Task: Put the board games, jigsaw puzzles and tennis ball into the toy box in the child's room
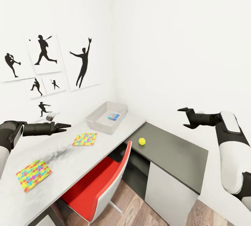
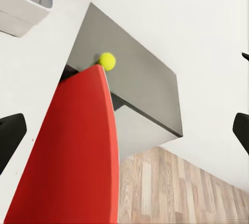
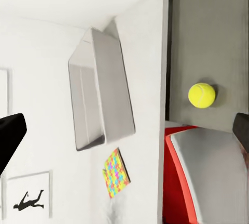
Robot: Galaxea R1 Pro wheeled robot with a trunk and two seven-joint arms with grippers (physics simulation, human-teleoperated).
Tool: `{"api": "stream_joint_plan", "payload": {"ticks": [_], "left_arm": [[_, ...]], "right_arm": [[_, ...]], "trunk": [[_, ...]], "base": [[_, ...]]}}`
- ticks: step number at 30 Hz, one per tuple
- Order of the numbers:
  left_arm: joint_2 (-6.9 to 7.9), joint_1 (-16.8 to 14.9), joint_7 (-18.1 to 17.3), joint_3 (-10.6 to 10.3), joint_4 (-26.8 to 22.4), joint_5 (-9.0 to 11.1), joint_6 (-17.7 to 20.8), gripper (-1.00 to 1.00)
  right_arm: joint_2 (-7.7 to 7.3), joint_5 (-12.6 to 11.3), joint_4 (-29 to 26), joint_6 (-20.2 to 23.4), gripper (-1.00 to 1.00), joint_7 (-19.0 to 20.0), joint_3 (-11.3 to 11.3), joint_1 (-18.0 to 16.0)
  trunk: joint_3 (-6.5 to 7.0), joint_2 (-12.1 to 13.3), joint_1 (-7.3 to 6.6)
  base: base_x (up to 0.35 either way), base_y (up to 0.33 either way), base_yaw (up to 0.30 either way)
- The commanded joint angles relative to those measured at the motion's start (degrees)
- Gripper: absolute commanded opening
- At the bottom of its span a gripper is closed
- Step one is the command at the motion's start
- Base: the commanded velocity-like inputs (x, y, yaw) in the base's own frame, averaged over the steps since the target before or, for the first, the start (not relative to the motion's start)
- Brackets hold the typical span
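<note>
Toys: 1 small blue game box lies inside the pale grey translucent toy box, ahead of the empty left gripper, whose finger spacing I cannot tell. The small yellow-green tennis ball rests on the table's dark grey section, below the parted, empty right gripper. 2 multicoloured jigsaw squares lie beneath the left arm.

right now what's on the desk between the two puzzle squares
In the head view, nothing solid: the near puzzle and the far puzzle are separated by bare pale desk top with only a dark smudge.
</note>
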Motion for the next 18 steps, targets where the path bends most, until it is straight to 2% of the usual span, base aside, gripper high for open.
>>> {"api": "stream_joint_plan", "payload": {"ticks": [1,4,9,14,18], "left_arm": [[-0.03,-0.1,-0.5,0.3,-0.1,-0.6,0.6,1.0],[-0.03,-0.1,-0.5,0.3,0.0,-0.6,0.6,1.0],[-0.03,-0.1,-0.5,0.3,0.0,-0.6,0.6,1.0],[-0.02,-0.1,-0.5,0.3,0.0,-0.7,0.6,1.0],[0.04,-0.1,-0.5,0.4,-0.1,-0.8,0.6,1.0]], "right_arm": [[-0.03,-0.5,0.0,0.1,1.0,-0.6,-0.1,-0.1],[-0.26,-0.5,0.3,0.1,1.0,-0.5,-0.3,0.5],[-0.53,-0.7,0.6,0.1,1.0,0.0,-0.7,3.7],[-2.21,-0.9,0.7,0.2,1.0,1.3,-0.7,6.4],[-3.35,-0.9,0.7,0.2,1.0,3.8,-0.8,10.3]], "trunk": [[-0.08,-0.1,0.04],[0.08,-0.1,0.04],[0.36,-0.1,0.04],[0.64,-0.1,0.04],[0.86,-0.1,0.04]], "base": [[0.0,0.0,-0.245],[0.0,0.0,-0.245],[0.0,0.0,-0.245],[0.0,0.0,-0.245],[0.0,0.0,-0.245]]}}
